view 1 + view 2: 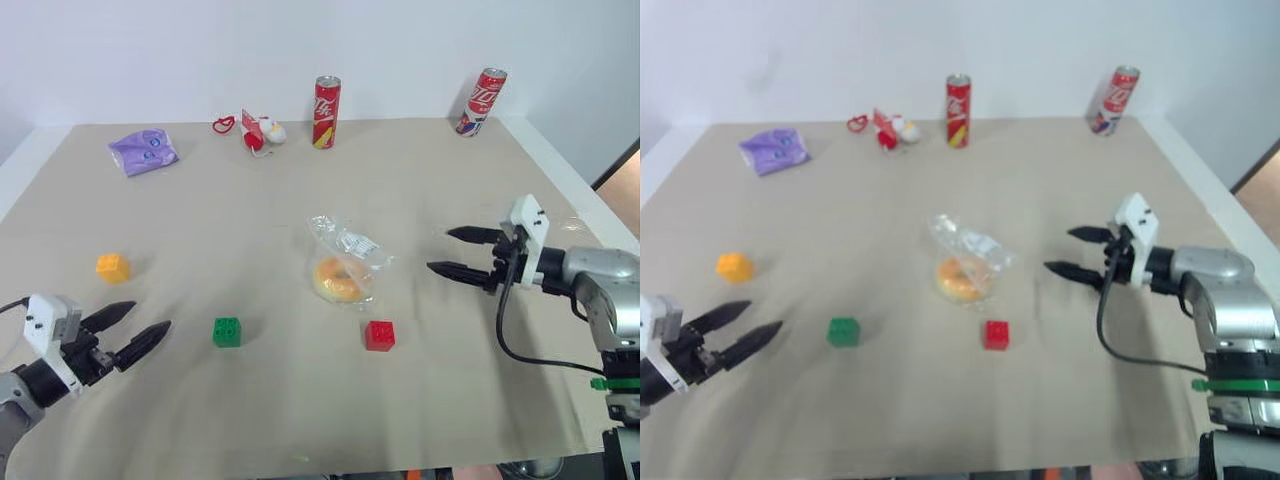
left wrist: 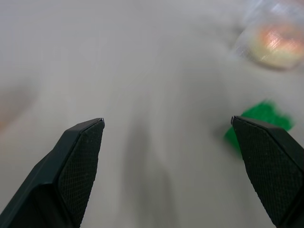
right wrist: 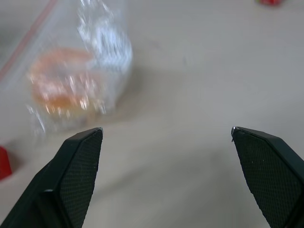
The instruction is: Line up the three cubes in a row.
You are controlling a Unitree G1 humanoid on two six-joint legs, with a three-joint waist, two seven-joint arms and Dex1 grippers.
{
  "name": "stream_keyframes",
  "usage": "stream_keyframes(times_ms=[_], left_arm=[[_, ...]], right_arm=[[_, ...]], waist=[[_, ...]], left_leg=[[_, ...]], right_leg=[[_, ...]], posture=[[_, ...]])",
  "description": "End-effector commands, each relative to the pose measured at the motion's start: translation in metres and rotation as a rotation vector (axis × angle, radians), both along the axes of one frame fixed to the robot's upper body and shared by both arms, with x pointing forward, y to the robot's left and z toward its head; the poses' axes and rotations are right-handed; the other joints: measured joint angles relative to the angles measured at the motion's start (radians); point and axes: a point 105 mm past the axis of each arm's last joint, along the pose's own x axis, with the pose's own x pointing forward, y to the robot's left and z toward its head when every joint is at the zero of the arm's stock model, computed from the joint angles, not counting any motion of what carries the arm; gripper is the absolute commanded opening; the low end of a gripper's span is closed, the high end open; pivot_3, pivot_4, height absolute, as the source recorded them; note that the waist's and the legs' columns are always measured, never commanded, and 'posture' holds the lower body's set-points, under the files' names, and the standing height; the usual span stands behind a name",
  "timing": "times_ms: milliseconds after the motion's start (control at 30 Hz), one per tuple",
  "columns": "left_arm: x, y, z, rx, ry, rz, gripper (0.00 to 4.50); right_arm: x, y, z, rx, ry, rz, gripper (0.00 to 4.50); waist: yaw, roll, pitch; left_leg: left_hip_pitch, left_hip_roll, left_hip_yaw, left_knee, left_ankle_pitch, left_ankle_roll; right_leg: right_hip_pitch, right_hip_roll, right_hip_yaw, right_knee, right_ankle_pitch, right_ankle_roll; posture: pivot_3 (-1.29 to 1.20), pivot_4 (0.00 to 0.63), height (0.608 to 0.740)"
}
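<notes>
Three small studded building-block cubes are sitting on the tan tabletop (image 1: 300, 200), well apart from one another. The yellow-orange cube (image 1: 112, 267) is lying toward the robot's left side, the green cube (image 1: 226, 332) is resting nearer the front edge, and the red cube (image 1: 379, 335) is sitting further right at about the same depth as the green one. Just behind and left of the red cube a bagged doughnut-like snack (image 1: 343, 267) is lying in crinkled clear plastic.

The left gripper (image 1: 135, 333) is hovering low at the front left with its two black fingers spread apart and nothing between them; the green cube is lying just beyond its fingertips to the right, and the yellow-orange cube is sitting behind it, near but apart. In the left wrist view the green cube (image 2: 260, 124) is peeking out beside one finger (its outline is too smeared there to make out the studs).

The right gripper (image 1: 458, 252) is hanging above the table on the right, fingers also wide apart and empty, pointing toward the bagged snack; the red cube is lying in front of and below it, apart from the fingers.

Along the far edge two red soda cans are showing, one upright (image 1: 326, 112) and one leaning at the corner (image 1: 481, 102), along with a purple packet (image 1: 144, 151) and a small red-and-white toy (image 1: 260, 131).
</notes>
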Motion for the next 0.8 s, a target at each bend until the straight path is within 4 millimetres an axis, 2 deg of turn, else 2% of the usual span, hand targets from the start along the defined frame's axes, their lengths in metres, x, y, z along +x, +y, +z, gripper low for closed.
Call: stream_keyframes(times_ms=[33, 200, 500, 800], left_arm=[[0.004, -0.031, 0.027, 0.027, -0.069, -0.144, 4.42], [0.010, -0.059, 0.037, 0.075, -0.088, -0.296, 4.42], [0.021, -0.090, 0.047, 0.054, -0.127, -0.415, 4.42], [0.037, -0.108, 0.047, 0.047, -0.152, -0.433, 4.42]], right_arm=[[-0.003, 0.034, 0.027, -0.043, -0.083, 0.135, 4.50], [-0.013, 0.071, 0.031, -0.137, -0.112, 0.306, 4.50], [-0.033, 0.097, 0.004, -0.318, -0.095, 0.510, 4.50], [-0.012, 0.107, -0.037, -0.462, -0.107, 0.471, 4.50]], waist=[[0.000, 0.000, 0.000], [0.001, 0.000, 0.000], [0.001, 0.000, 0.000], [0.001, 0.000, 0.000]], left_leg=[[0.000, 0.000, 0.000, 0.001, 0.000, 0.000], [-0.001, 0.000, 0.001, 0.001, -0.001, 0.000], [-0.003, 0.000, 0.000, 0.001, -0.003, 0.001], [-0.002, 0.000, 0.001, 0.003, -0.003, 0.001]], right_leg=[[0.000, 0.000, 0.000, 0.000, 0.001, 0.000], [0.000, 0.000, 0.001, 0.000, 0.001, 0.001], [-0.001, 0.000, 0.001, 0.000, 0.001, 0.004], [-0.001, 0.001, 0.001, 0.000, 0.003, 0.005]], posture=[[0.00, 0.150, 0.740], [0.00, 0.150, 0.740], [0.00, 0.150, 0.740], [0.00, 0.150, 0.740]])
